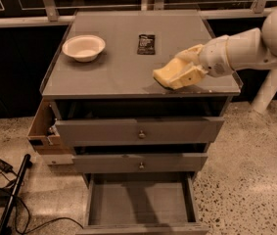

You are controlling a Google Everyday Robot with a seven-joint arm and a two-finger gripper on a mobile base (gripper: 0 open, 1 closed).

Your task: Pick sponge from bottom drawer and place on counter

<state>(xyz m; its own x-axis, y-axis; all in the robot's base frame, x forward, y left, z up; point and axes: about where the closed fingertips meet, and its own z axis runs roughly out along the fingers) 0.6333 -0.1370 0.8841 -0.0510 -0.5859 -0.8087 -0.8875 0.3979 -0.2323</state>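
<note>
The gripper [178, 71] sits right of centre in the frame, low over the front right part of the counter [113, 72]. It is closed around the sponge [163, 77], a pale-yellow lump that blends with the yellowish fingers; I cannot tell whether the sponge touches the grey top, though a dark shadow lies right under it. The white arm [245, 45] reaches in from the upper right edge.

Further up the counter, a small dark packet [146, 44] lies flat near the middle, and a white bowl [83, 47] stands at the upper left of the top, well apart from the gripper.

Below the top, two knobbed drawers [140, 132] stand slightly ajar. At the bottom of the frame the bottom drawer [138, 207] is pulled wide open, showing a bare grey floor. A wooden box [42, 129] sticks out at the cabinet's left side. The speckled stone floor [245, 180] spreads around, with black cables [11, 199] at the lower left and a white post [267, 89] at the right.
</note>
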